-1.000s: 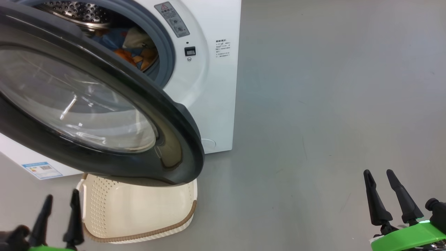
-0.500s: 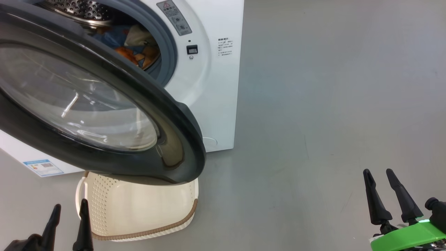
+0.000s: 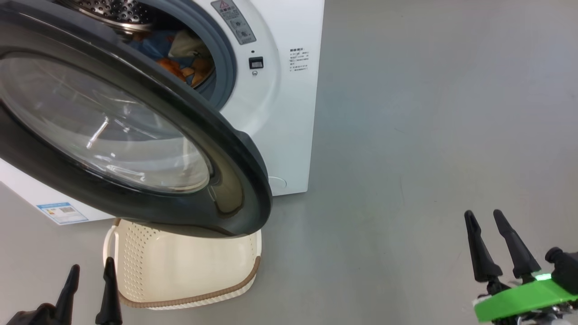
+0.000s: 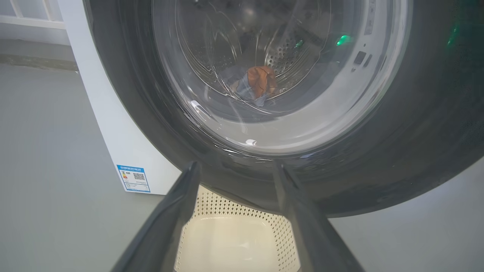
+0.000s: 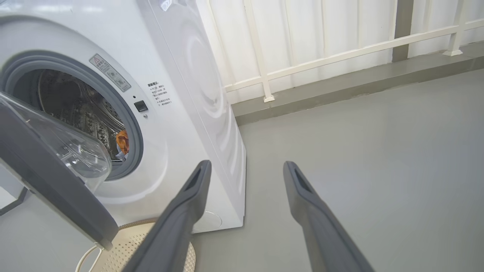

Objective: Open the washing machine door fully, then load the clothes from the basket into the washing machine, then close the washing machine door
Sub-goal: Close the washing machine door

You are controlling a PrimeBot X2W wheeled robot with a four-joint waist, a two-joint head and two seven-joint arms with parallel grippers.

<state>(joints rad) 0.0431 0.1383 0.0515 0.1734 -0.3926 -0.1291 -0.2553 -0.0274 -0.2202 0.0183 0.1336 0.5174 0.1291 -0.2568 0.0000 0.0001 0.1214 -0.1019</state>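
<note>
Holding the clothes (image 3: 183, 56), the washing machine (image 3: 289, 117) stands (door (image 3: 239, 180) open).

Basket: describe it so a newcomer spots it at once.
Find the big white washer; its round black door hangs open. Directly beneath the door's lower edge sits the basket: the cream thing with perforated walls and a brown woven-look rim.

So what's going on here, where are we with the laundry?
Nothing is being handled: the robot's left fingers and right fingers are spread open and empty. The blue, orange and cream clothes lie inside the steel drum of the big white washing machine. The small cream perforated basket looks empty. The large round black glass-windowed door stands open, overhanging the basket, so closing it is what remains.
</note>
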